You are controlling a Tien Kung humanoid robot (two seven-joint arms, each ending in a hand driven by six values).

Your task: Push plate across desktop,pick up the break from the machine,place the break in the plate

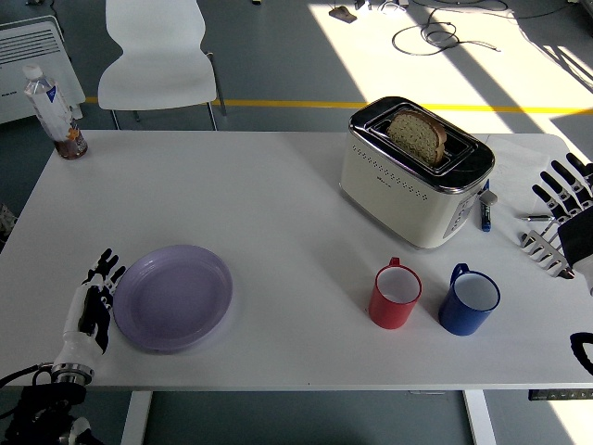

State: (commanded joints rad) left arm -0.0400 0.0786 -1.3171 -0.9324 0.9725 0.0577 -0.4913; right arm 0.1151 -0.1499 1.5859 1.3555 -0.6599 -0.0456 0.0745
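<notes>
The wide white table is carrying everything, and the task is sitting in its first stage. The cream and chrome two-slot toaster is standing on the far right part of the table, and the brown slice of bread is sticking upright out of its slot, untouched, so the picking up and the placing are both left to do. The round lavender plate is lying flat near the front left edge, well apart from the toaster, which suggests the push across the table is only partly done.

The left hand is held on edge just above the table with its fingers straight and together, holding nothing; their tips are sitting right at the plate's left rim, though whether they are actually touching it is hard to tell from this height. The right hand is waiting at the right edge, beyond the toaster, fingers spread and empty.

A blue enamel mug and a red enamel mug are standing side by side in front of the toaster, between it and the near edge.
</notes>
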